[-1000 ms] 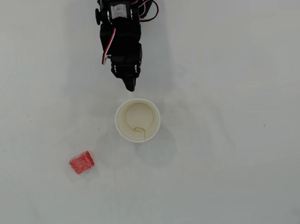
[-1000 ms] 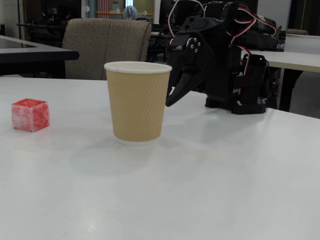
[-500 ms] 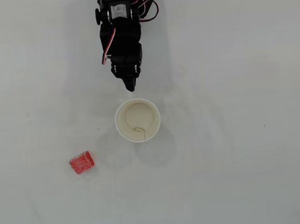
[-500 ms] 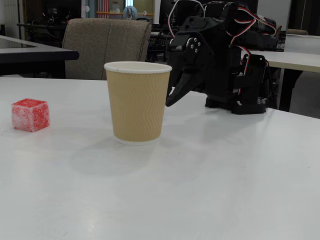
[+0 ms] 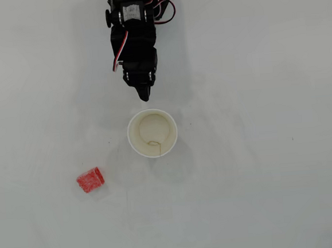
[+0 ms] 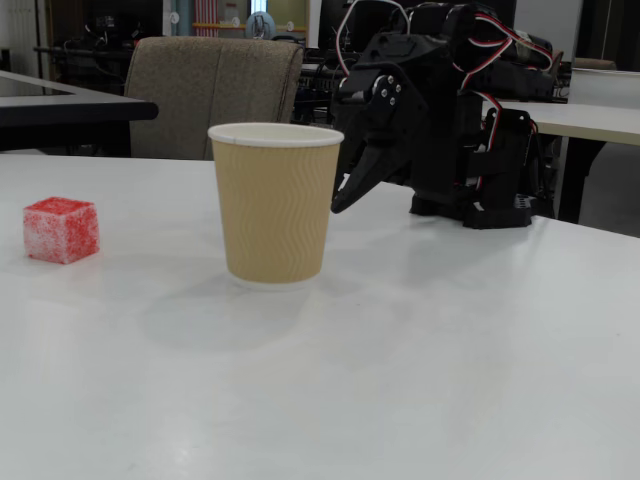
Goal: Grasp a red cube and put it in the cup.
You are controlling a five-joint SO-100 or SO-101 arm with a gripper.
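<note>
**Cube apart from cup, arm folded**

The grainy red cube (image 6: pixel 61 229) sits on the white table (image 6: pixel 450 360), well left of the upright ribbed paper cup (image 6: pixel 275 205). Beyond the cup, the black gripper (image 5: pixel 145 96) points down, fingers pressed together, empty. An upholstered chair (image 6: pixel 215 95) stands behind.

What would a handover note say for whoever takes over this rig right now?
Gripper: shut and empty, folded back near the arm's base, just behind the cup in the overhead view.
Cup: upright mid-table, nothing inside.
Red cube: on the table, lower left of the cup in the overhead view, apart from it, untouched.
Done: nothing yet.
Left: reach past the cup to the cube, open, grasp, lift, carry over the rim, release.
</note>
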